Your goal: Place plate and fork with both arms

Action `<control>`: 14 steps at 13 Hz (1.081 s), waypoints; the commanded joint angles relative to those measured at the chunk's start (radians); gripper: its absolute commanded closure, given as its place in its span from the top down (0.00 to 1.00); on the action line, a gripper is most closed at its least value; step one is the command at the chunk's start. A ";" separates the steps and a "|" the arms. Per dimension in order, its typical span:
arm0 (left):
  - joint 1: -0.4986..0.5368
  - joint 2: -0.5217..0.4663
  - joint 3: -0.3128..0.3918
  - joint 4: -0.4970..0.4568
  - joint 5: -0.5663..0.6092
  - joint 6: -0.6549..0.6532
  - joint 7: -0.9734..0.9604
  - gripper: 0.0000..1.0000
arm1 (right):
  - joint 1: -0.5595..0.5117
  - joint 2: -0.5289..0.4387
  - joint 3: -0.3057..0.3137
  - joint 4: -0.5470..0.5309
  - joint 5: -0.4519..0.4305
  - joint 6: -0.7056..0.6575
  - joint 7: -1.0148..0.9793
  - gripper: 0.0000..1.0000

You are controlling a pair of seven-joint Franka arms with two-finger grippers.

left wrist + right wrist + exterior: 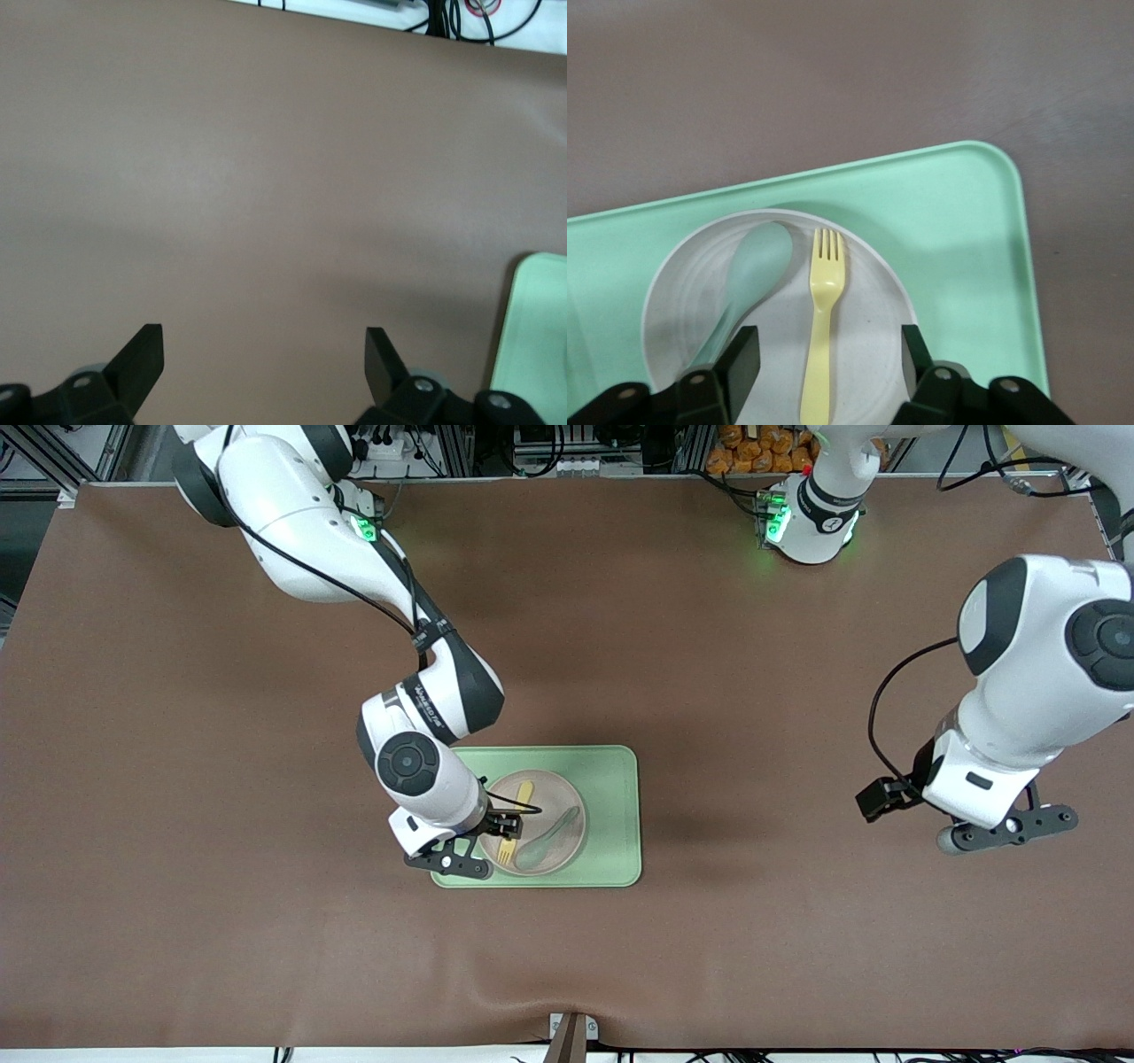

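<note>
The off-white plate (560, 790) (873, 341) lies on the light-green tray (613, 815) (957, 230). On the plate lie the pale-yellow fork (524, 793) (825, 310) and, beside it, a grey-green spoon (551, 834) (749, 274). My right gripper (507, 825) (828, 341) is low over the plate, open. Its fingers stand on either side of the fork's handle with a gap on both sides. My left gripper (1010, 828) (264, 341) is moving, open, over bare table at the left arm's end, holding nothing.
The brown tabletop (266, 921) spreads wide round the tray. A corner of the tray (536, 336) shows at the edge of the left wrist view. Cables and racks line the table's edge by the arm bases.
</note>
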 commanded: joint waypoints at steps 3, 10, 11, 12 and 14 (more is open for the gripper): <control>0.058 -0.117 -0.005 -0.022 -0.062 -0.132 0.144 1.00 | 0.043 0.043 -0.012 0.039 -0.024 -0.010 0.031 0.71; 0.107 -0.238 0.003 -0.023 -0.132 -0.324 0.303 1.00 | 0.057 0.062 -0.012 -0.030 -0.074 0.019 0.070 0.60; 0.107 -0.245 0.005 -0.022 -0.132 -0.338 0.316 1.00 | 0.059 0.071 -0.012 -0.030 -0.074 0.049 0.090 0.59; 0.098 -0.254 0.018 -0.025 -0.133 -0.353 0.349 1.00 | 0.063 0.080 -0.010 -0.027 -0.073 0.059 0.103 0.59; -0.026 -0.280 0.179 -0.026 -0.141 -0.393 0.430 1.00 | 0.065 0.082 -0.010 -0.024 -0.073 0.060 0.107 0.57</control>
